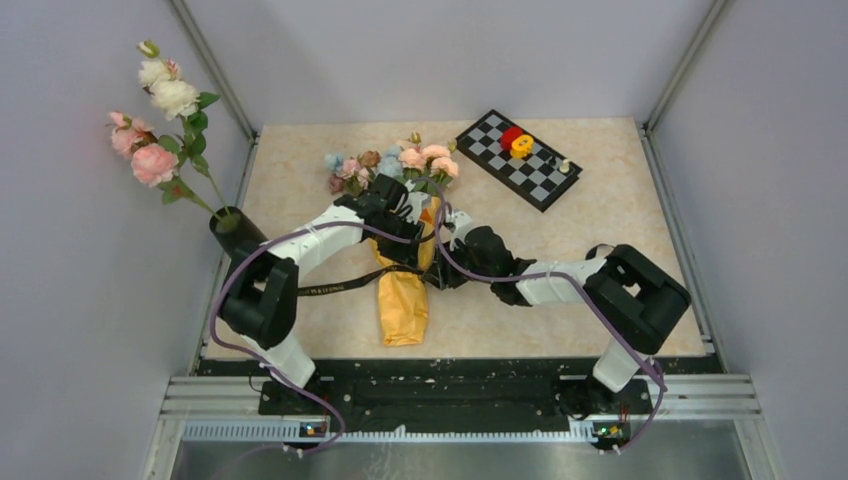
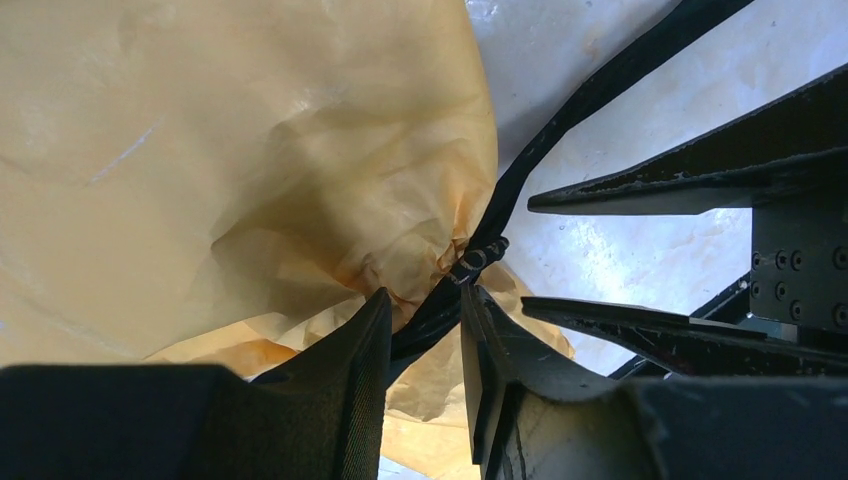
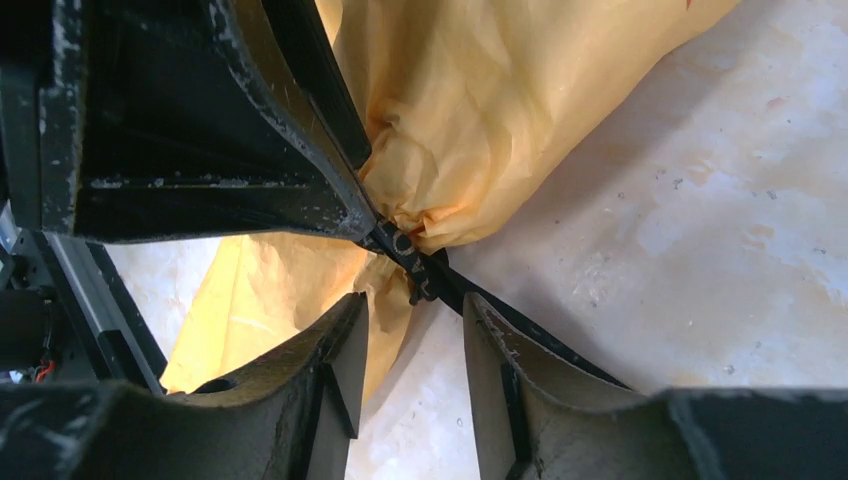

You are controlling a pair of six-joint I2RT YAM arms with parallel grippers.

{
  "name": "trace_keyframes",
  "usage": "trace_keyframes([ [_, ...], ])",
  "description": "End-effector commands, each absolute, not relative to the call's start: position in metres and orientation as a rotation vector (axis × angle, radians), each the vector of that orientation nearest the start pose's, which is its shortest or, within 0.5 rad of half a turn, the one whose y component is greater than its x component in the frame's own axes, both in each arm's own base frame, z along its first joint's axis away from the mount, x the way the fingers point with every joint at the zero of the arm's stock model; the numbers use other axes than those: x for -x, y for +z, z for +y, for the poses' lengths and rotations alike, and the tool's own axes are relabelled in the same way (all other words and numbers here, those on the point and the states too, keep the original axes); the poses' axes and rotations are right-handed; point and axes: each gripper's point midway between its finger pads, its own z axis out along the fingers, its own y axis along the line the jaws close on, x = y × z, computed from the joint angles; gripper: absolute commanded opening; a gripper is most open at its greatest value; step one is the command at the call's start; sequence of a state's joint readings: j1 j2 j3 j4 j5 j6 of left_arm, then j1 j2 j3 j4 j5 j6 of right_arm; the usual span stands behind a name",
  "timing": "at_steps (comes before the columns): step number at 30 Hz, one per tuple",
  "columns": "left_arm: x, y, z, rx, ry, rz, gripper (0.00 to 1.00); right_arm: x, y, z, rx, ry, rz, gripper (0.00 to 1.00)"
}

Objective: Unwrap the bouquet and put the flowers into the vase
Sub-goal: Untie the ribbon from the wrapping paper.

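Observation:
The bouquet (image 1: 404,300) lies lengthwise mid-table in orange-yellow crinkled paper (image 2: 250,150), its pastel flowers (image 1: 400,160) at the far end. A black ribbon (image 1: 340,286) cinches its neck, and one end trails off to the left. My left gripper (image 2: 428,300) points down at the knot. Its jaws are narrowed, with the ribbon (image 2: 590,95) crossing the gap and paper showing behind. My right gripper (image 3: 412,305) faces it from the right, open, its tips beside the knot (image 3: 410,262), with paper and table showing between them. The black vase (image 1: 238,238) stands at the left edge.
Long-stemmed pink and white roses (image 1: 155,160) rise from the vase and lean left. A checkerboard (image 1: 518,158) with a red and yellow piece lies at the back right. The two grippers crowd each other over the bouquet's neck. Grey walls close off three sides.

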State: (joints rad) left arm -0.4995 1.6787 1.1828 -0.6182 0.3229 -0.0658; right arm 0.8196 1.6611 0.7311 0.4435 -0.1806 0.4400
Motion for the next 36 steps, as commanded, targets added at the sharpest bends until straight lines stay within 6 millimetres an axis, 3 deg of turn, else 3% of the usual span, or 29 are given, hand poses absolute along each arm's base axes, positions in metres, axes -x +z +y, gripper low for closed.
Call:
trace_keyframes([
  [1,-0.290,0.084,-0.230,-0.691,-0.634,2.641,0.35,-0.275,0.088,0.368,0.525,0.990,2.048,0.40],
  [7,-0.290,0.082,-0.231,-0.688,-0.640,2.654,0.30,-0.276,0.084,0.371,0.526,0.996,2.054,0.33],
  [18,-0.289,0.082,-0.233,-0.691,-0.658,2.656,0.30,-0.281,0.082,0.377,0.522,1.006,2.054,0.21],
  [30,-0.289,0.083,-0.233,-0.688,-0.661,2.656,0.01,-0.281,0.083,0.376,0.515,1.002,2.056,0.00],
  [36,-0.293,0.088,-0.230,-0.664,-0.631,2.642,0.00,-0.279,0.086,0.371,0.500,0.993,2.052,0.00],
])
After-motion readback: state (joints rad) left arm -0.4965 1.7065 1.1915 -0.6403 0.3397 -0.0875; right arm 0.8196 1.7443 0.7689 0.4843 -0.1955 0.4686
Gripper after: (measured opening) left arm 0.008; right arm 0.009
